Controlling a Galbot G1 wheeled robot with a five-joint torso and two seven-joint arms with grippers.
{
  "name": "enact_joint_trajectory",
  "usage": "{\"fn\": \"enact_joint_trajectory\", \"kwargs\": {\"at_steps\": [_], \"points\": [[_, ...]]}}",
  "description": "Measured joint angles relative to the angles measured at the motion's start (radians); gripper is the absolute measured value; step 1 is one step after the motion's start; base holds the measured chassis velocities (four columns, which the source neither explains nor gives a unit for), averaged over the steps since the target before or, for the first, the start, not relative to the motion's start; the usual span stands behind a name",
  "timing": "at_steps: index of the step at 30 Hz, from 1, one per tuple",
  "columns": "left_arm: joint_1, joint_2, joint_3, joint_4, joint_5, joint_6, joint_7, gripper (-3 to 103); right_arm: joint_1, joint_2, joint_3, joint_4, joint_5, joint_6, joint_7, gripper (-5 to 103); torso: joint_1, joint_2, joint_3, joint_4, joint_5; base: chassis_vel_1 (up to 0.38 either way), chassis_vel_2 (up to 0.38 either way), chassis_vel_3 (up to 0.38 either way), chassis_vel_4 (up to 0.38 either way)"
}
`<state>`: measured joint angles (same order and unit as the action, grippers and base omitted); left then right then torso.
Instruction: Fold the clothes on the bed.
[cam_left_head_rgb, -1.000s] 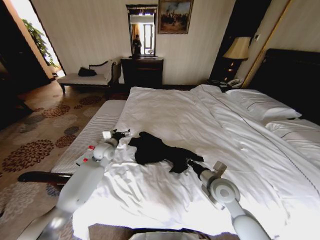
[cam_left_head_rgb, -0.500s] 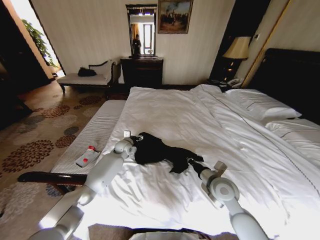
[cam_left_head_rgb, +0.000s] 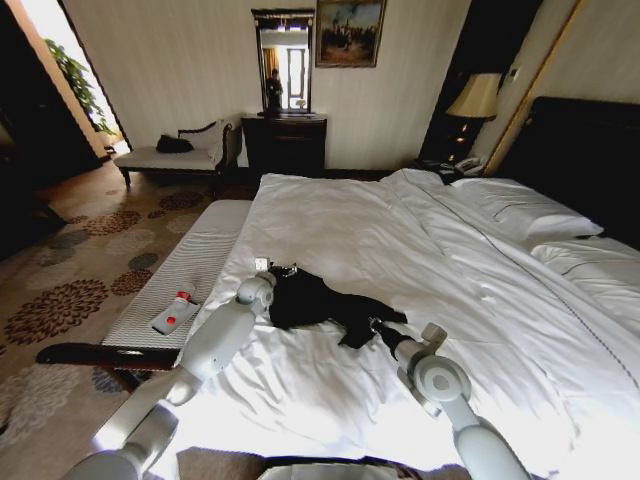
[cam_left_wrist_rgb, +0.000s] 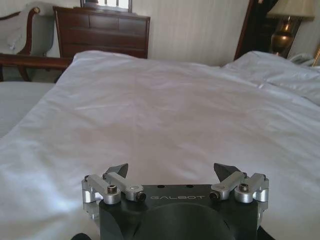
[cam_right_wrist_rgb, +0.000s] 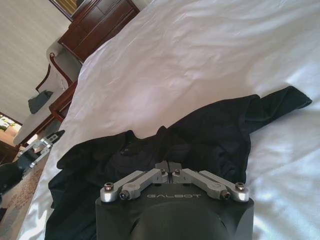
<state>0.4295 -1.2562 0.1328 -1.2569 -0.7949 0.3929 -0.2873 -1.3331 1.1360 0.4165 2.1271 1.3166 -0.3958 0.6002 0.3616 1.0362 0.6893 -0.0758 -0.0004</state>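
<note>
The bed (cam_left_head_rgb: 400, 240) takes up most of the room ahead: white sheets, smooth but lightly creased, with pillows (cam_left_head_rgb: 525, 210) against a dark headboard (cam_left_head_rgb: 590, 160) at the far right. A pale striped bench (cam_left_head_rgb: 190, 270) runs along the bed's left side and carries a small white bottle (cam_left_head_rgb: 176, 312) with a red band. Beyond it are a patterned carpet (cam_left_head_rgb: 80, 270), a cream chaise (cam_left_head_rgb: 180, 152), a dark dresser (cam_left_head_rgb: 285, 142) under a mirror (cam_left_head_rgb: 283, 60), and a lamp (cam_left_head_rgb: 474, 98) by the headboard.

The T-shirt (cam_left_head_rgb: 320, 303) lies crumpled on the near part of the bed, towards its left edge. Its long axis runs roughly from the left edge towards the near right, with one sleeve trailing out at the right end. The lettering cannot be seen.

The left claw (cam_left_head_rgb: 281, 271) sits at the shirt's left end, just above the sheet. In the left wrist view it (cam_left_wrist_rgb: 172, 172) is spread wide, nothing between the fingertips, with bare sheet ahead of it.

The right claw (cam_left_head_rgb: 377, 327) is at the shirt's near right end. In the right wrist view it (cam_right_wrist_rgb: 168, 165) is pressed together on black fabric, pinching the T-shirt (cam_right_wrist_rgb: 200, 135) there.
</note>
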Motion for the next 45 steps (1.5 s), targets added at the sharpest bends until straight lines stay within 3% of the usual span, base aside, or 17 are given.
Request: {"fn": "enact_joint_trajectory", "kwargs": {"at_steps": [3,5,6,11,20,25,28,30,33,36,37,40,43,45], "points": [[-0.012,-0.014,0.006,0.023,-0.009,0.028,-0.014,98,0.001,0.001,-0.005,-0.004,-0.003,0.000,0.000,0,0.000,0.000,0.000,0.0002,-0.0001,0.000,0.000,0.000,0.000],[-0.031,-0.041,0.001,0.053,-0.047,0.107,-0.063,97,0.001,0.001,-0.011,-0.007,-0.008,0.000,-0.001,0,0.000,0.000,0.000,0.0003,-0.0001,0.000,0.000,0.000,0.000],[-0.031,-0.041,0.001,0.053,-0.047,0.107,-0.063,97,0.001,0.001,-0.011,-0.007,-0.008,0.000,-0.001,0,0.000,0.000,0.000,0.0003,-0.0001,0.000,0.000,0.000,0.000],[-0.058,-0.060,-0.028,0.073,-0.129,0.230,-0.131,91,0.005,0.004,-0.026,-0.014,-0.018,0.001,-0.002,0,0.000,0.000,0.000,0.0001,-0.0001,0.000,0.000,0.000,0.000],[-0.077,-0.087,-0.066,0.143,-0.118,0.209,-0.108,89,0.024,0.006,-0.067,-0.031,-0.033,0.001,-0.003,0,0.000,0.000,0.000,0.0005,-0.0003,0.000,0.000,0.000,0.000],[-0.089,-0.114,-0.093,0.201,-0.133,0.202,-0.088,81,0.032,0.005,-0.085,-0.038,-0.038,0.002,-0.004,0,0.000,0.000,0.000,0.0002,-0.0001,0.000,0.000,0.000,0.000],[-0.098,-0.130,-0.101,0.231,-0.167,0.201,-0.073,66,0.034,0.004,-0.087,-0.041,-0.040,0.002,-0.005,0,0.000,0.000,0.000,0.0002,-0.0002,0.000,0.000,0.000,0.000],[-0.100,-0.133,-0.102,0.236,-0.170,0.200,-0.069,66,0.034,0.004,-0.087,-0.042,-0.040,0.002,-0.005,0,0.000,0.000,0.000,0.0003,-0.0002,0.000,0.000,0.000,0.000],[-0.109,-0.145,-0.105,0.256,-0.167,0.190,-0.051,49,0.033,0.004,-0.088,-0.042,-0.044,0.003,-0.005,0,0.000,0.000,0.000,0.0002,-0.0002,0.000,0.000,0.000,0.000],[-0.112,-0.149,-0.106,0.262,-0.163,0.185,-0.042,44,0.032,0.004,-0.088,-0.043,-0.045,0.003,-0.005,0,0.000,0.000,0.000,0.0001,-0.0002,0.000,0.000,0.000,0.000],[-0.114,-0.149,-0.106,0.267,-0.161,0.181,-0.035,34,0.031,0.006,-0.090,-0.044,-0.048,0.003,-0.005,0,0.000,0.000,0.000,0.0001,-0.0002,0.000,0.000,0.000,0.000],[-0.114,-0.149,-0.107,0.269,-0.161,0.180,-0.032,28,0.030,0.009,-0.092,-0.044,-0.051,0.003,-0.005,0,0.000,0.000,0.000,0.0003,-0.0002,0.000,0.000,0.000,0.000],[-0.111,-0.144,-0.110,0.267,-0.167,0.181,-0.031,12,0.029,0.011,-0.092,-0.044,-0.054,0.004,-0.005,0,0.000,0.000,0.000,0.0003,-0.0001,0.000,0.000,0.000,0.000],[-0.110,-0.143,-0.111,0.266,-0.169,0.182,-0.031,12,0.029,0.011,-0.092,-0.044,-0.055,0.004,-0.005,0,0.000,0.000,0.000,0.0003,-0.0002,0.000,0.000,0.000,0.000]]}}
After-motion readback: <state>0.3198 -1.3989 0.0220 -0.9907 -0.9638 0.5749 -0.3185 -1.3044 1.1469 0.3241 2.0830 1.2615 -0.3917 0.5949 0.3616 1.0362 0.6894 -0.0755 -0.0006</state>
